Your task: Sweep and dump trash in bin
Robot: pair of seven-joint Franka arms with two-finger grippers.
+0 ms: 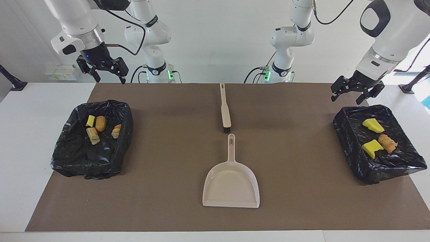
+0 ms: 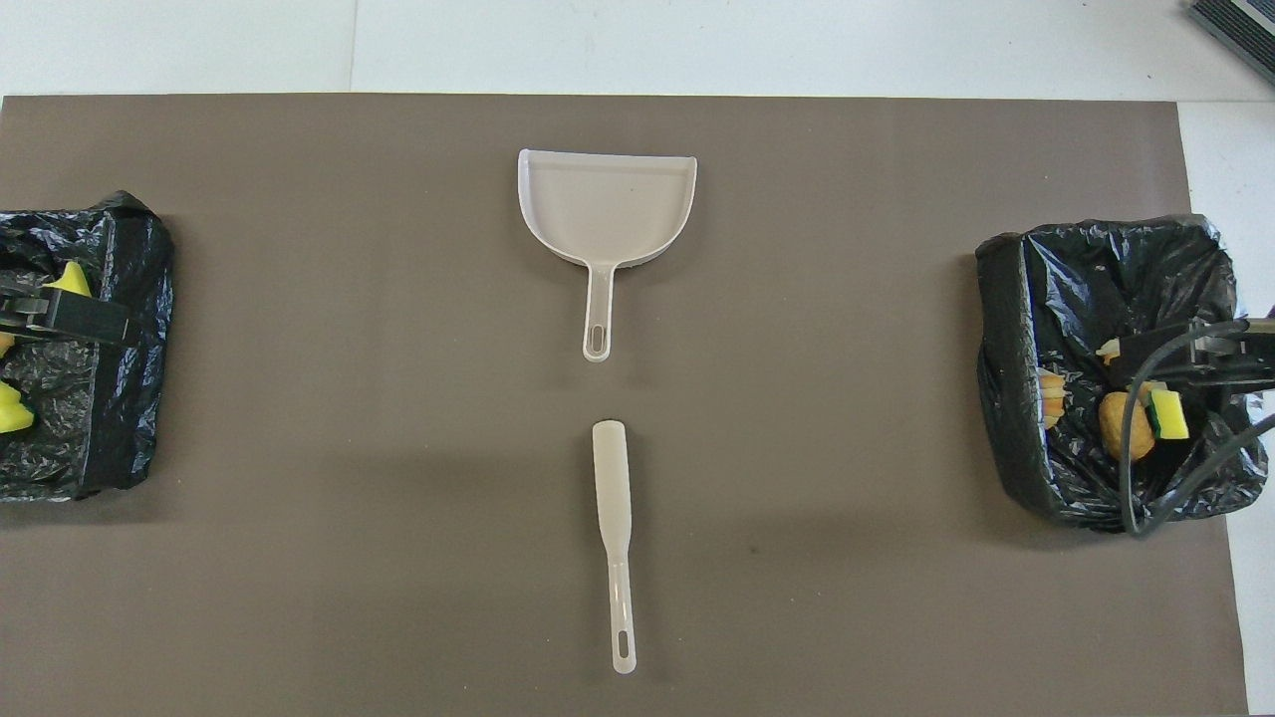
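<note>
Since no chunk lies loose on the brown mat (image 1: 302,151), the sweeping looks finished, and the relation that matters is trash to pincer, straight down. The right pincer (image 1: 110,79) hangs high with its jaws spread and empty. Below it sits a black-lined bin (image 1: 84,168) holding four pieces of trash (image 1: 95,129).

Well apart from that pincer, toward the middle of the counter (image 1: 20,134), lies the brush (image 1: 225,111). Its long axis runs toward and away from the robots, with the handle at the robots' end and the bristles just short of the empty dustpan (image 1: 231,181), whose handle lies along the same line. Neither arm is clearly nearer to these tools.

The left pincer (image 1: 346,99) also stands open and bare, raised over the second bin (image 1: 349,148), where three more chunks (image 1: 373,148) rest. Both bins sit by the mat's ends, leaving broad open room between them.
</note>
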